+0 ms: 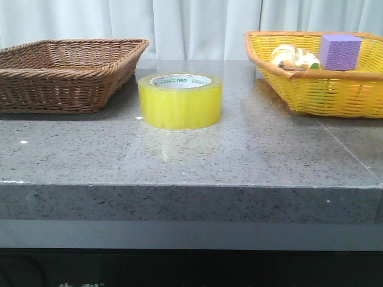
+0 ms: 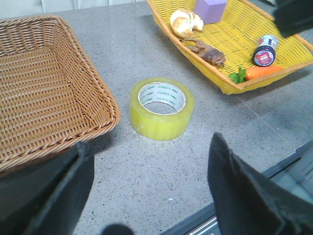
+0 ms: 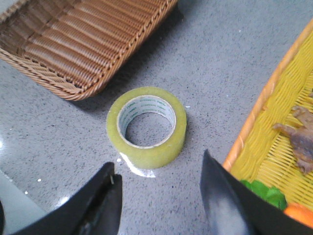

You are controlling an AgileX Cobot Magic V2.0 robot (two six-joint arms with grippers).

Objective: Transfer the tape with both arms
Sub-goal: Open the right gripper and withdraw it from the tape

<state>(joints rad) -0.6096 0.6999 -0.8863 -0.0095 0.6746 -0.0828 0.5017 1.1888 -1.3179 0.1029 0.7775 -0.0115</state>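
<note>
Fat roll of translucent yellow packing tape (image 1: pixel 180 100) lies flat mid-counter between brown wicker basket (image 1: pixel 66 72) and yellow woven basket (image 1: pixel 317 72), free of both, while left pincer (image 2: pixel 146 196) and right pincer (image 3: pixel 159 200) hover spread wide, empty, likely lining up a pick.

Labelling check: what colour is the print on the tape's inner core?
Green on the white core of the tape, clearest in the left wrist view.

Low frontal view; both wrist views downward, sharing tape (image 1: pixel 180 100).
</note>
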